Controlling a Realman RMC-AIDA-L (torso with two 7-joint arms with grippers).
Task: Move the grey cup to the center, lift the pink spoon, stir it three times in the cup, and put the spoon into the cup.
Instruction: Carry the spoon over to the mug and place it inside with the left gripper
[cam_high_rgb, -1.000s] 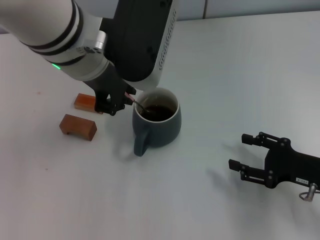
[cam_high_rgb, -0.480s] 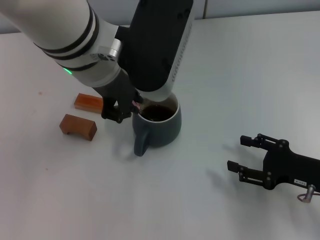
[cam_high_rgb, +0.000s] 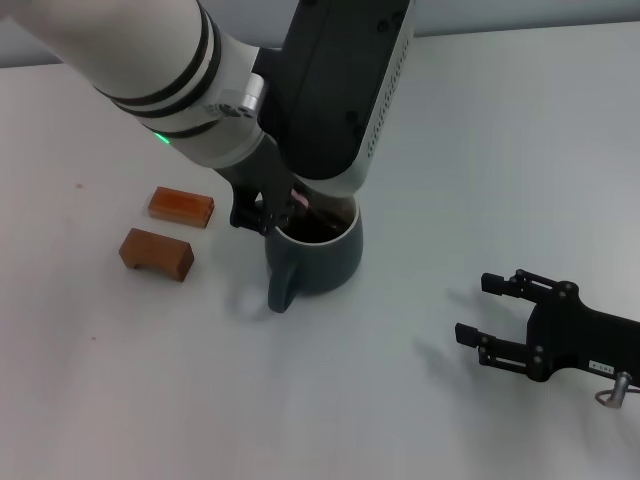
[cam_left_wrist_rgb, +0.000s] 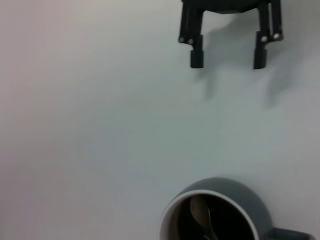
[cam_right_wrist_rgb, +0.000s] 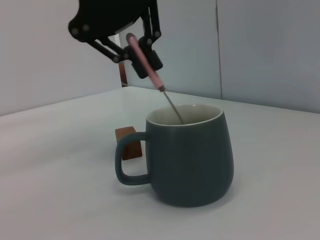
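The grey cup (cam_high_rgb: 318, 262) stands mid-table with dark liquid inside and its handle toward me. It also shows in the right wrist view (cam_right_wrist_rgb: 192, 157) and the left wrist view (cam_left_wrist_rgb: 216, 210). My left gripper (cam_high_rgb: 274, 214) hangs over the cup's left rim, shut on the pink spoon (cam_right_wrist_rgb: 146, 61). The spoon is tilted, with its metal neck running down into the cup. Its bowl (cam_left_wrist_rgb: 200, 214) sits in the liquid. My right gripper (cam_high_rgb: 473, 306) is open and empty on the table to the cup's right, also in the left wrist view (cam_left_wrist_rgb: 228, 63).
Two brown wooden blocks (cam_high_rgb: 181, 206) (cam_high_rgb: 156, 253) lie left of the cup, and one shows behind it in the right wrist view (cam_right_wrist_rgb: 131, 142). My bulky left arm (cam_high_rgb: 330, 90) looms over the far side of the cup. The white table (cam_high_rgb: 400, 400) stretches all around.
My left gripper has moved right with the spoon, from beside the cup's left edge to over its rim, sweeping the spoon's bowl through the liquid. The right arm has stayed still.
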